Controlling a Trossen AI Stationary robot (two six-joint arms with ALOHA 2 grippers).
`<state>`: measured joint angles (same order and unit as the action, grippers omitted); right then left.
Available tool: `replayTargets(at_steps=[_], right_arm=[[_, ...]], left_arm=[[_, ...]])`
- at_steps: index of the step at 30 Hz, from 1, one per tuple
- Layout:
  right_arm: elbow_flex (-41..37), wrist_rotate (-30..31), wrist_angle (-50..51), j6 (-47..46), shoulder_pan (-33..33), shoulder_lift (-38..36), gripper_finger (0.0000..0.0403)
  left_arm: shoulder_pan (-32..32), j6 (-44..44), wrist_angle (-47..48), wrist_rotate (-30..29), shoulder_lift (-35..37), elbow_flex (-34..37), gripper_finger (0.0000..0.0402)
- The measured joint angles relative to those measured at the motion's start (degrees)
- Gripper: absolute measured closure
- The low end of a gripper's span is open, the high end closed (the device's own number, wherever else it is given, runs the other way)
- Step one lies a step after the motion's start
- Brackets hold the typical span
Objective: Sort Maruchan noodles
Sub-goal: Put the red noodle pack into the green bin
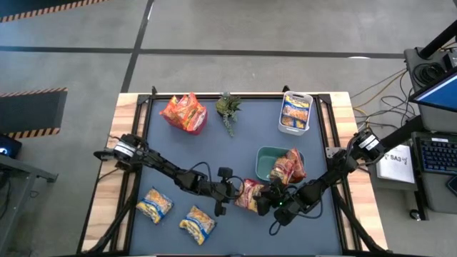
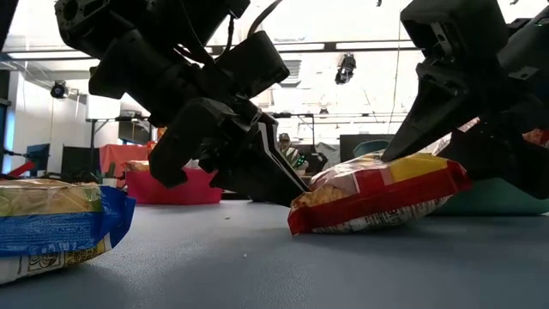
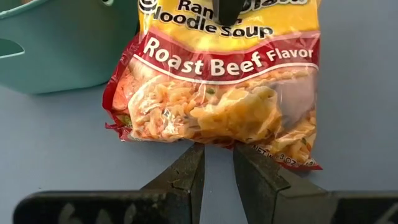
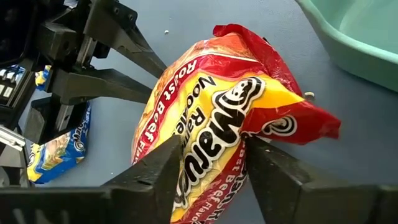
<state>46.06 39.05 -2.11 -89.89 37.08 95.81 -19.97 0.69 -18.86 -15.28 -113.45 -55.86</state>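
Note:
A red Roast Beef noodle packet (image 1: 250,194) lies on the blue mat beside the teal bin (image 1: 265,158). My left gripper (image 3: 219,149) is at its end nearer the table's left. My right gripper (image 4: 214,152) is closing on its other end. Two more red packets (image 1: 289,168) sit in the teal bin. Orange packets (image 1: 184,112) are piled at the far left. Yellow-and-blue packets fill a white bin (image 1: 295,112), and two others (image 1: 154,205) (image 1: 198,223) lie on the mat near the front left. My left gripper touches the packet's sealed end edge (image 3: 217,142) with its two fingertips, slanting down from the table's left. That end stays low by the mat (image 2: 296,215). My right gripper has the packet's logo end (image 4: 208,140) between its two fingers (image 4: 168,168), which lie across the packet and slant down from the table's right. The wrapper bulges between them. The packet's underside (image 2: 360,225) rests on the mat, and that end tilts up a little.
A small green plant (image 1: 228,108) stands at the far middle. The teal bin's wall is right behind the packet. Open mat lies between the plant and the grippers and at the near right.

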Motion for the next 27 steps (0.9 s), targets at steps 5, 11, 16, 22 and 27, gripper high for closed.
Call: replayTargets(at_steps=[5,11,16,22,27], right_arm=[[0.00,0.27,-0.11,-0.02,0.02,0.00,0.0274],[0.07,0.17,-0.03,0.81,0.02,-0.02,0.0308],[0.56,0.13,0.18,1.90,0.02,-0.02,0.0335],[1.48,-0.02,0.25,3.73,0.04,-0.02,0.0343],[1.62,-0.02,-0.02,3.74,0.11,-0.04,0.0343]], left_arm=[[0.00,0.02,0.03,-0.05,0.00,0.00,0.0333],[0.00,0.02,0.13,-0.12,0.00,0.00,0.0333],[-0.02,0.05,0.23,-0.17,0.00,0.00,0.0333],[-0.04,0.26,0.45,-0.16,0.21,0.00,0.0333],[-0.13,0.26,3.64,-0.21,1.68,0.00,0.0333]])
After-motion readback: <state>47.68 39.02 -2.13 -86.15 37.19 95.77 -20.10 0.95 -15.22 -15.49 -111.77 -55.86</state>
